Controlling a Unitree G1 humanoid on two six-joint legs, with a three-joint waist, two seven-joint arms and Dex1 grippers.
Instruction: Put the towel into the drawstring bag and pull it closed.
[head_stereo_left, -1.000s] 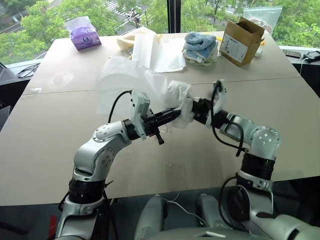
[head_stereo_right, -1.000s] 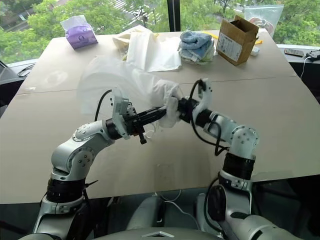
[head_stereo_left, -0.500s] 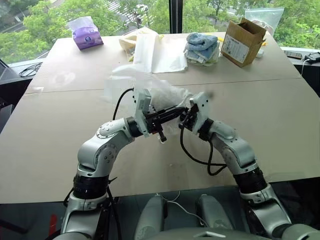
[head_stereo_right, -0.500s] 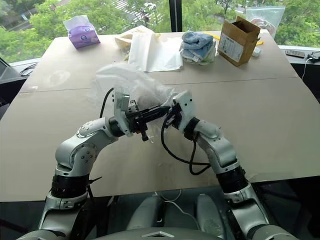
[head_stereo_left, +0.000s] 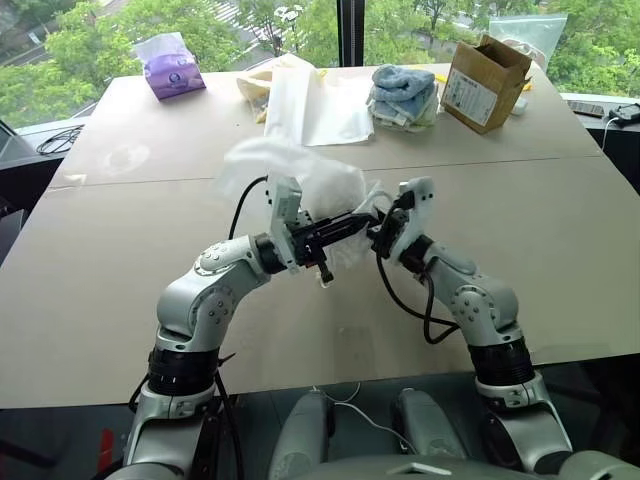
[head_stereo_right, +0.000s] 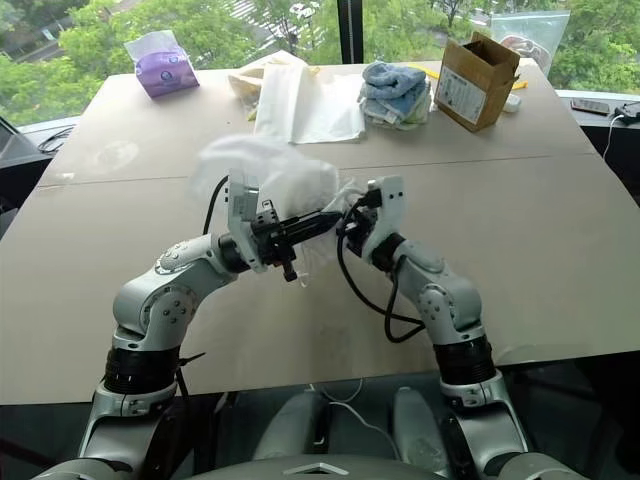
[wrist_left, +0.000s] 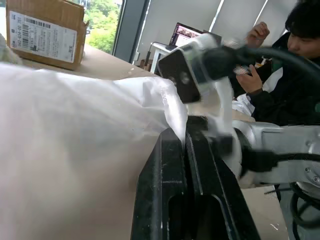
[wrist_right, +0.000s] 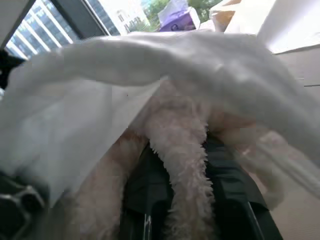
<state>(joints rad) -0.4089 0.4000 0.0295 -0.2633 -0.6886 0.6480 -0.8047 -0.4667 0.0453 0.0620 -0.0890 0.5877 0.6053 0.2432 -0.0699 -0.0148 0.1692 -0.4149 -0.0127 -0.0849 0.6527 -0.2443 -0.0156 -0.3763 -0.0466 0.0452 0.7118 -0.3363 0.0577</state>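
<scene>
So the thin white see-through drawstring bag (head_stereo_left: 300, 180) is held up off the long tan table (head_stereo_left: 120, 300), over its middle and a bit toward the far edge; the left gripper (head_stereo_left: 362, 217) has its two black fingers pinched flat together on the bag's rim, which looks like it's there to keep the mouth lifted and facing the other arm; you can see that pinch clearly from the left wrist, fabric bunched right at the tips.

The right gripper (head_stereo_left: 377, 228) comes in from the opposite side, clamped on a fold of the cream-white fluffy terry towel (wrist_right: 175, 145); from the right wrist the towel sits between the fingers with the bag fabric draped over it, so I'd say it's partway into the mouth, not fully in; drawstrings not pulled yet as far as I can judge.

Along the far edge: a purple tissue pack (head_stereo_left: 172, 68) near the far left corner, a flat white sheet-like bag (head_stereo_left: 318, 108), a blue and pale towel stack (head_stereo_left: 402, 95), and a brown cardboard box (head_stereo_left: 482, 82) toward the far right corner; all well apart from the action.
</scene>
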